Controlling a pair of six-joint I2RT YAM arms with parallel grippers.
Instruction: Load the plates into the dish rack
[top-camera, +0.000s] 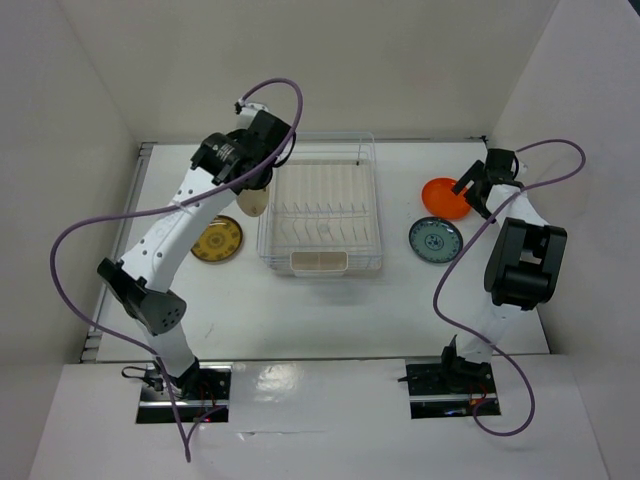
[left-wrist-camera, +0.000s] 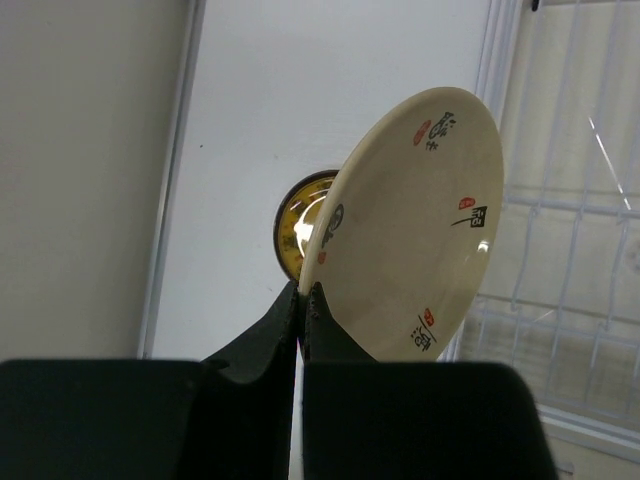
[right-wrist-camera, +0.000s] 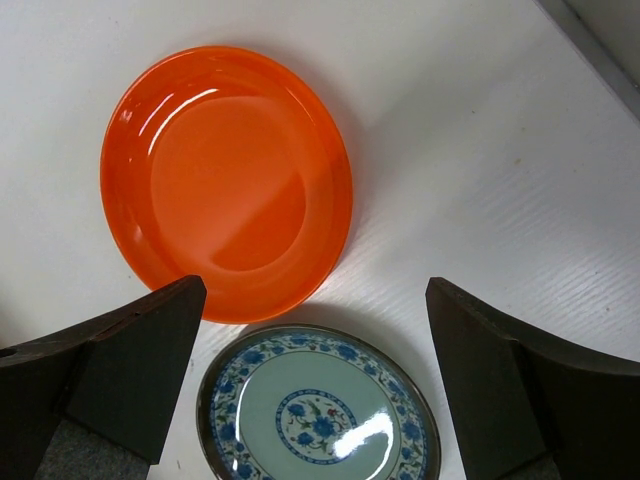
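Left gripper (left-wrist-camera: 305, 292) clamps the rim of the pale beige plate (left-wrist-camera: 410, 230), held on edge just beside the white wire dish rack (top-camera: 320, 200), whose upright tines hold nothing. Glazed, stiff and likely breakable, the light plate looks slippery, and its thin rim seems the only sound hold. Right gripper (right-wrist-camera: 310, 292) hangs with jaws spread wide over the glossy orange plate (right-wrist-camera: 225, 180) and blue-patterned plate (right-wrist-camera: 320, 415), both flat on the white table (top-camera: 300, 310). The yellow plate (top-camera: 217, 240) lies left of the rack.

White arm links (top-camera: 178, 222) with black joint housings (top-camera: 148, 300); purple cables (top-camera: 60, 250) loop behind the left gripper (left-wrist-camera: 305, 295) and right gripper (right-wrist-camera: 315, 300); fingers (right-wrist-camera: 500, 380) black, wedge-shaped.
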